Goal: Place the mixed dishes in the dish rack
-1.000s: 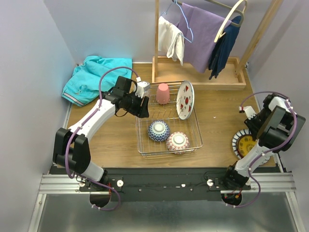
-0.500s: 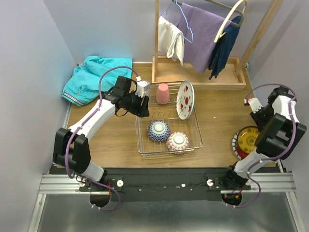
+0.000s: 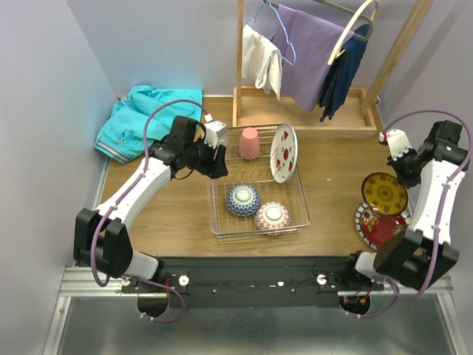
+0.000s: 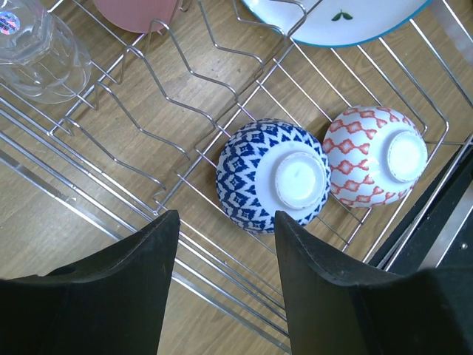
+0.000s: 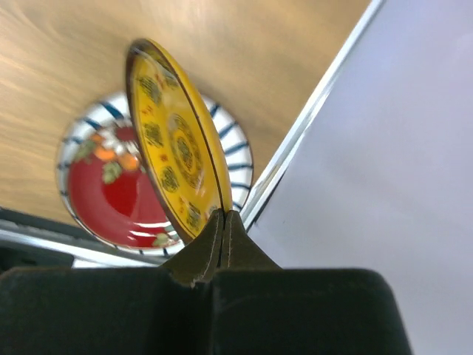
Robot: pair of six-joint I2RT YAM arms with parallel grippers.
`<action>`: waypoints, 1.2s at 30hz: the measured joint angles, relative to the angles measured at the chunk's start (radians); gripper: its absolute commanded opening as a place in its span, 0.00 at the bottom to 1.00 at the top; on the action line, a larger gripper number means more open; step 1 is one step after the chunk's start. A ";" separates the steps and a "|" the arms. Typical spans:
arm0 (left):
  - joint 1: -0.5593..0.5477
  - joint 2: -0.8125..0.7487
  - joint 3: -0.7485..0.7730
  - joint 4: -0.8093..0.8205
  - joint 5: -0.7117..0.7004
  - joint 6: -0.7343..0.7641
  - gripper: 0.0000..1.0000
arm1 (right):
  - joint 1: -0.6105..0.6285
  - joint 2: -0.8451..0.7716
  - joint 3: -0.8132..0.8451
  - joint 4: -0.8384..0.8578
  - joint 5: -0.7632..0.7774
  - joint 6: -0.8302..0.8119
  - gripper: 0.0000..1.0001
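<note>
Wooden tabletop [image 3: 332, 166] is holding the dish rack [image 3: 295, 185] mid-frame, well left of the right gripper [image 5: 222, 225], which is pinching the yellow plate [image 5: 174, 140] by its rim at the frame's right edge (left gripper [image 4: 225, 222] is hovering, jaws apart, over it).

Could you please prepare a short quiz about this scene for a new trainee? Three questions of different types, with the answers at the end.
1. True or false: the blue-patterned bowl and the pink-patterned bowl lie upside down, side by side, in the dish rack.
2. Fill the gap: the right pincer is shut on the rim of the ____ plate.
3. Open question: which dish lies flat on the table, outside the rack?

Key
1. True.
2. Yellow: it holds the yellow plate, lifted and tilted.
3. The red plate, just under the lifted one.
</note>
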 measured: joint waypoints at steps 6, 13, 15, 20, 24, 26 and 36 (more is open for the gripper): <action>0.000 -0.063 -0.047 0.017 0.000 -0.024 0.63 | 0.048 -0.105 0.020 -0.011 -0.090 0.130 0.00; 0.010 -0.090 -0.092 0.024 0.000 -0.043 0.63 | 0.069 0.046 0.014 0.010 -0.216 0.339 0.01; 0.015 -0.100 -0.105 0.024 0.000 -0.046 0.63 | 0.074 0.080 -0.006 0.033 -0.249 0.389 0.00; 0.043 -0.113 -0.123 0.019 0.000 -0.052 0.63 | 0.095 0.151 -0.058 0.097 -0.315 0.489 0.00; 0.068 -0.113 -0.124 0.015 0.000 -0.055 0.63 | 0.113 0.236 -0.085 0.167 -0.357 0.559 0.00; 0.082 -0.113 -0.124 0.013 0.000 -0.056 0.64 | 0.118 0.290 -0.086 0.206 -0.379 0.587 0.00; 0.179 -0.079 -0.124 -0.003 0.006 -0.074 0.63 | 0.118 0.607 -0.039 0.281 -0.491 0.612 0.01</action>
